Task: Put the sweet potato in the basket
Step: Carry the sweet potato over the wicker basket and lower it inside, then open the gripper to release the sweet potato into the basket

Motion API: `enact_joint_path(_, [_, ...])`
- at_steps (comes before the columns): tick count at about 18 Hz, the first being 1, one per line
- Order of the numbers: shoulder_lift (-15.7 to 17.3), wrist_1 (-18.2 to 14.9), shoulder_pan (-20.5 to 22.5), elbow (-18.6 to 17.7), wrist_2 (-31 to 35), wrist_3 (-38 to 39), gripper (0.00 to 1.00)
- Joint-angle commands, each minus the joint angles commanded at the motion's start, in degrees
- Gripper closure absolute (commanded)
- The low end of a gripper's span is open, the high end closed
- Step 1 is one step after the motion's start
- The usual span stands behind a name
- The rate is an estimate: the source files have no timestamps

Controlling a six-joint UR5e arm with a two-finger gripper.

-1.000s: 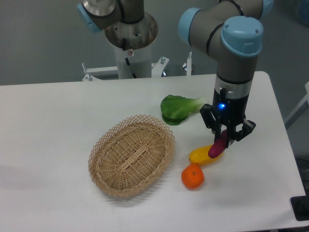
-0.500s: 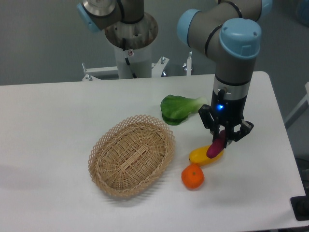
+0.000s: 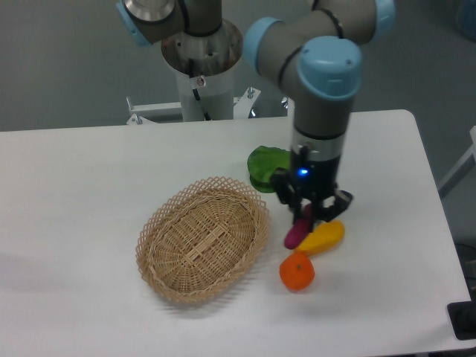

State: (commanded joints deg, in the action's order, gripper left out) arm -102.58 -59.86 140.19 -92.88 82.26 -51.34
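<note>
The counter [image 3: 89,171] is carrying the basket [image 3: 202,238], which is sitting left of the pincer [image 3: 306,216]. The pincer is gripping the sweet potato [image 3: 297,232] by its upper end, apparently lifted clear, though that is hard to confirm. The carrying step is under way; next it needs moving leftward over the basket's rim, then releasing. The sweet potato's long axis is hanging steeply, lower tip pointing down-left, just beside the yellow vegetable [image 3: 323,237].

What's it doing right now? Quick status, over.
Tool shut on sweet potato, carried above the table. Basket just to its left, empty. Yellow vegetable and orange nearby, path unobstructed.
</note>
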Motion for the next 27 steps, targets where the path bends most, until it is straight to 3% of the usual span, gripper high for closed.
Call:
enact_joint_path(2, [0.97, 3.94, -2.28, -4.66, 2.27, 2.63, 0.71])
enact_joint_path(5, [-0.25, 9.05, -6.94, -8.19, 7.81, 11.67, 0.7])
enact_joint_path(7, [-2.53, 10.03, -10.1, -8.37, 11.76, 13.89, 0.7])
enact_joint_path(12, [-6.84, 12.23, -12.83, -8.55, 15.29, 18.64, 0.7])
enact_joint_path(15, [-9.3, 12.31, -14.33, -8.72, 18.71, 16.98, 0.7])
enact_joint_path(17, [-10.97, 13.54, -15.21, -8.9, 19.69, 11.99, 0.7])
enact_joint_path(23, [-11.15, 14.16, -17.06, -10.66, 19.95, 5.2, 0.68])
enact_joint_path(25, [-11.07, 14.16, -17.32, -10.92, 19.95, 5.02, 0.63])
enact_joint_path(27, [-10.89, 14.25, -17.32, -11.01, 19.95, 5.02, 0.41])
